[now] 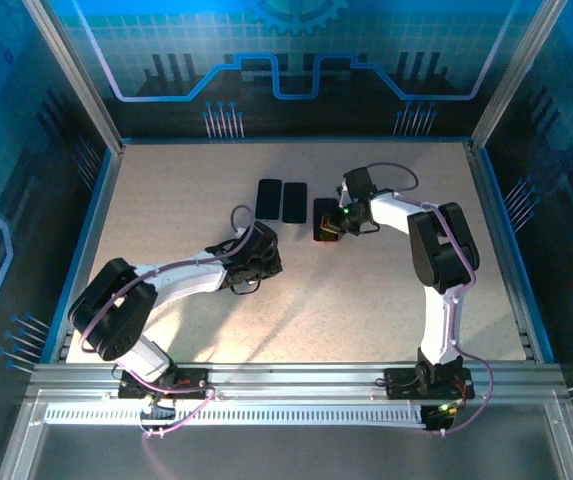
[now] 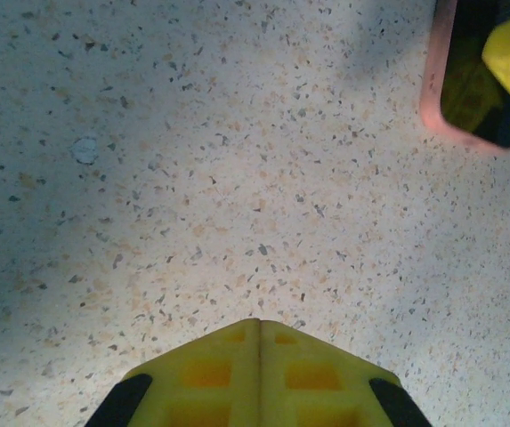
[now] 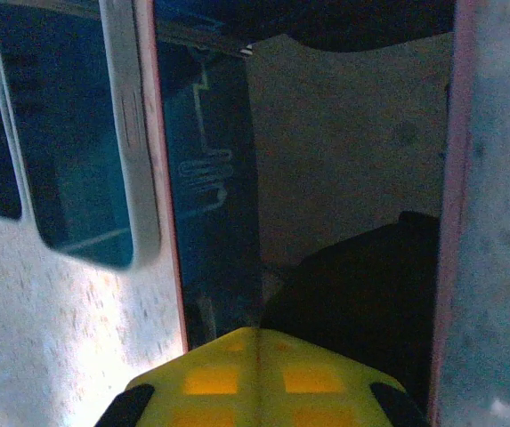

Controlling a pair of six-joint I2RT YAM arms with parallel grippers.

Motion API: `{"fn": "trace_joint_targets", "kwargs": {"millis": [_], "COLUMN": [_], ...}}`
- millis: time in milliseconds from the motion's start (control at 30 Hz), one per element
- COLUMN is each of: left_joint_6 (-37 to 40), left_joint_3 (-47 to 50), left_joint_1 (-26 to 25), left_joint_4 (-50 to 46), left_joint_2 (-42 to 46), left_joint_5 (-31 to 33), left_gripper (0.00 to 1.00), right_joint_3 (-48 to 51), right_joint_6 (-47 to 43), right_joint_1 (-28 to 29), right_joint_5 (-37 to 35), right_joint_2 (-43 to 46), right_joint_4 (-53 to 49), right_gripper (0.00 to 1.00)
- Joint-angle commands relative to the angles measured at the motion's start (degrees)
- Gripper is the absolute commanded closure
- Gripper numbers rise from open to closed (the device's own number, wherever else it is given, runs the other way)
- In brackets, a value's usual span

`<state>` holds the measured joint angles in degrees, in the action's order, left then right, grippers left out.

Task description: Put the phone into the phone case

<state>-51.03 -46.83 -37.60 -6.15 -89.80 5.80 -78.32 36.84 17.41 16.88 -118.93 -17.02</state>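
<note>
Pink case [image 3: 456, 178] lies directly under the right claw [image 3: 259, 334], with the glossy dark phone [image 3: 344, 151] face showing between its rims. The claw tips hang over the near end, contact uncertain. Right claw fingers are pressed together. Left claw [image 2: 259, 325] is closed and empty above bare counter [image 2: 192, 178], the case ahead to its right. The right wrist view adds a grey-edged phone [image 3: 68, 133] just left of the case; the top view shows another dark phone [image 1: 269, 198] beside that.
</note>
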Motion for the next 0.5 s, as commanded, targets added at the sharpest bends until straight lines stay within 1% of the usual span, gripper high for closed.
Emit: {"fn": "trace_joint_targets", "kwargs": {"millis": [0, 200, 467], "left_joint_6": [-0.1, -0.4, -0.3], "left_joint_3": [1.5, 2.5, 3.5], "left_joint_1": [0.6, 0.7, 1.0], "left_joint_4": [-1.4, -1.2, -0.5], "left_joint_2": [2.2, 2.7, 3.7], "left_joint_5": [0.9, 1.1, 1.6], "left_gripper": [1.00, 1.00, 1.00], "right_joint_3": [-4.7, -11.8, -14.3], "right_joint_6": [-1.7, -3.3, -4.8], "right_joint_1": [-1.3, -1.5, -0.9], "right_joint_5": [-3.3, -0.9, 0.3], "right_joint_2": [-4.8, -9.4, -10.8], "right_joint_4": [-2.4, -4.6, -5.6], "right_gripper": [1.00, 1.00, 1.00]}}
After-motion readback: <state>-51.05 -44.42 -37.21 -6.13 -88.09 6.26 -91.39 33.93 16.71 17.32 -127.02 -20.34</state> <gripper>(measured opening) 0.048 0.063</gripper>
